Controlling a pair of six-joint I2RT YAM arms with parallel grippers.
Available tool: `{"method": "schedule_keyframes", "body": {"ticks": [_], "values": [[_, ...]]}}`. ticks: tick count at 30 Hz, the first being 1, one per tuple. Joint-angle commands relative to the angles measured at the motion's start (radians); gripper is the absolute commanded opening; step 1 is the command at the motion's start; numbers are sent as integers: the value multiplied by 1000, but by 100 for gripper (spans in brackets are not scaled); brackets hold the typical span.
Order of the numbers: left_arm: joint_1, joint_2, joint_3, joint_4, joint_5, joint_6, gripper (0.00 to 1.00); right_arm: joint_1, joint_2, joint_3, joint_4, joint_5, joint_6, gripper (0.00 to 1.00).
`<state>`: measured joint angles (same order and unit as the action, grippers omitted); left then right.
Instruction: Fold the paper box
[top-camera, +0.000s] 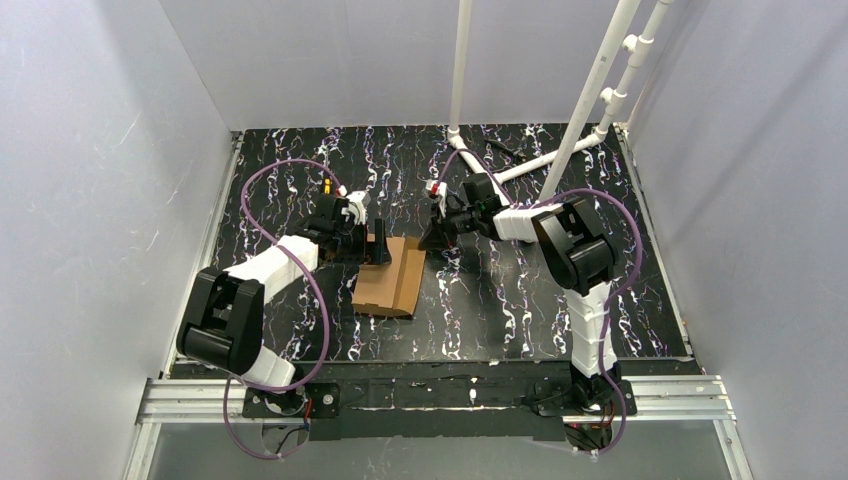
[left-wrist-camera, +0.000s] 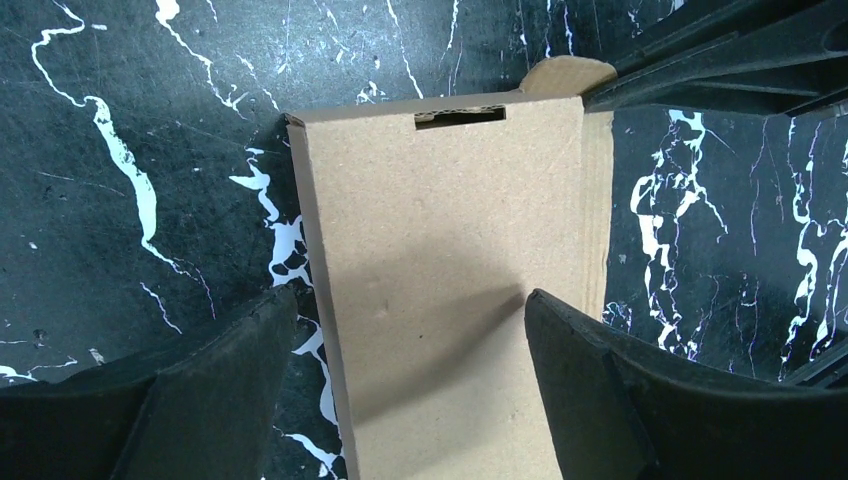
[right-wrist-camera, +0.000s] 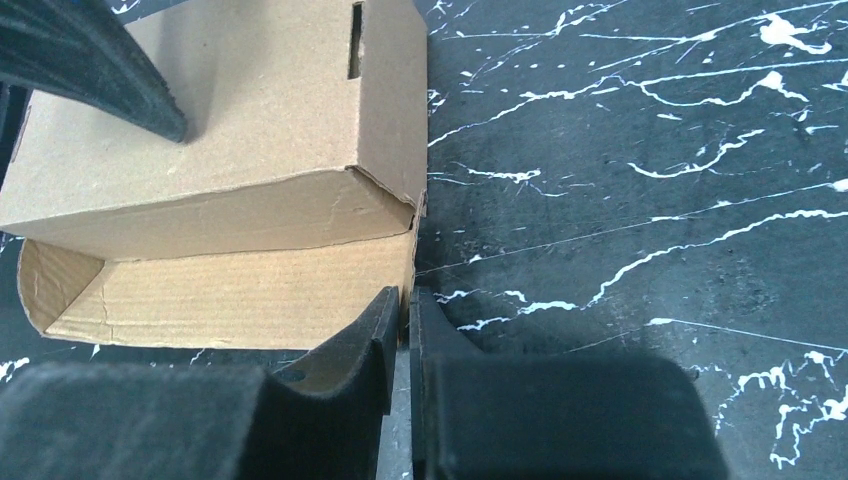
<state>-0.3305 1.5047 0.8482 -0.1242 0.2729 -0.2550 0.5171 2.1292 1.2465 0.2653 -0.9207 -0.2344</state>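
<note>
Judging by how the cardboard lies, the fold is partway done. The paper box (top-camera: 390, 278) sits on the black marbled table (right-wrist-camera: 650, 150), between the two arms. One broad panel (right-wrist-camera: 250, 110) is raised and bent over a lower flap (right-wrist-camera: 230, 295), so one side of the box gapes open and no wall is tucked or locked yet.

The left gripper (left-wrist-camera: 408, 300) hangs over that broad panel with its jaws spread wide, holding nothing. In the right wrist view, one of its fingers (right-wrist-camera: 90, 60) appears to press down on the panel near the slot (left-wrist-camera: 460, 117) cut along the panel's far edge.

The right gripper (right-wrist-camera: 405, 297) is low at the corner of the box, beside the lower flap. Its jaws are drawn almost together, with only a thin slit between them. The flap's edge runs towards that slit, but I cannot tell whether cardboard is actually pinched in it.

The step in hand seems to be pinning the panel while the side flap is taken up. The next move probably calls for a firm hold on the flap's edge. The flap would then swing up against the panel, with the left finger keeping the box from sliding.
</note>
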Motion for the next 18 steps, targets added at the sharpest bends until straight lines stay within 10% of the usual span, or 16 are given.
{"method": "schedule_keyframes", "body": {"ticks": [1, 18], "values": [[-5, 12, 45, -46, -10, 4, 81, -1, -68, -17, 42, -43, -18, 17], [-4, 56, 84, -93, -25, -16, 71, 32, -91, -18, -30, 2, -79, 8]]}}
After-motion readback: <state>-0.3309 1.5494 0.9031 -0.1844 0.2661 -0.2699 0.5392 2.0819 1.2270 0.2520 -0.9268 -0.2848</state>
